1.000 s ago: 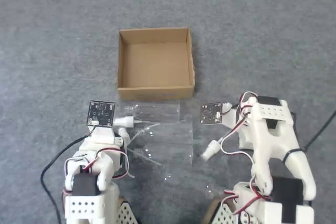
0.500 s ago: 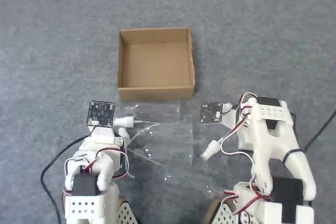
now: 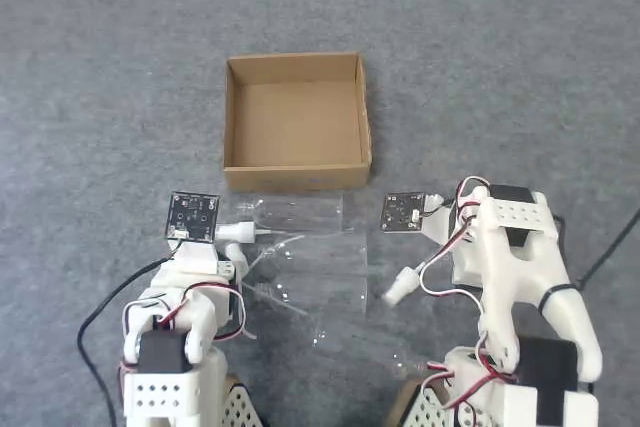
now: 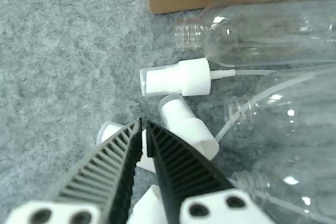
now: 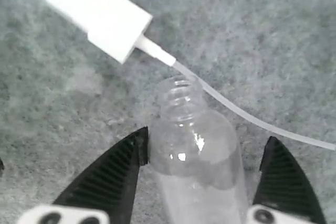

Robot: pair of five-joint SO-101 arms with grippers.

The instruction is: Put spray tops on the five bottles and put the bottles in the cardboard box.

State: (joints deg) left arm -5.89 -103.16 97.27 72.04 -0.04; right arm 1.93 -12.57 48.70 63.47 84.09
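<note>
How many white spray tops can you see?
5 spray tops: four clustered by the left gripper, one beside the bottle at the right gripper. More may be hidden.

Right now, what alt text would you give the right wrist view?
The open right gripper straddles a clear, uncapped bottle lying on grey carpet. A white spray top lies just past the bottle's mouth, its thin tube trailing beside the neck.

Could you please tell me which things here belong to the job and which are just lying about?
For the job: open brown cardboard box; clear plastic bottles lying on their sides; white plastic spray tops with thin tubes.
Just lying about: grey carpet-like table cover; black cable beside an arm's base.
</note>
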